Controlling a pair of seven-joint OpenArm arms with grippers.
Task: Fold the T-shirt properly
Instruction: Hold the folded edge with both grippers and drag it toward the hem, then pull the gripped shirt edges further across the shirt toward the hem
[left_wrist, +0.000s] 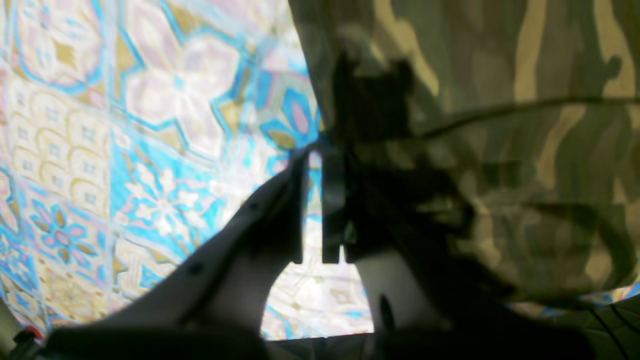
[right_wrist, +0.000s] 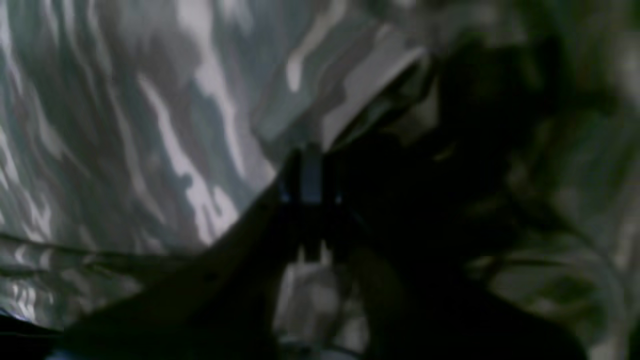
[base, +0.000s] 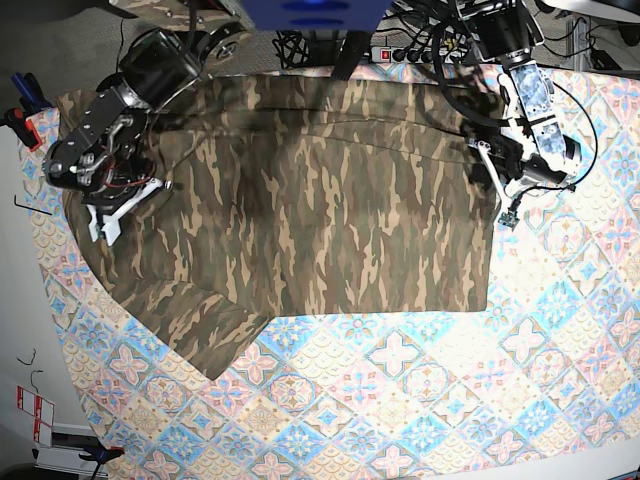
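Tablecloth (base: 420, 400) in blue, pink and cream tiles covers the worktop's near edge, bare of clothing. Beyond it the T-shirt (base: 320, 200) lies spread flat toward the far edge, one sleeve angled to the near-left. Left end effector (left_wrist: 314, 152), pressed together, is just off the T-shirt's right-hand edge; right end effector (base: 108, 222), also pressed together, sits on the opposite sleeve.

The base view is evenly lit and sharp; the arms cast soft shadows on the T-shirt (base: 320, 200). The left wrist view is blurred, the tablecloth (left_wrist: 150, 125) glaring bright, the pincer (left_wrist: 320, 200) backlit and dark. The right wrist view is dim, murky and out of focus.
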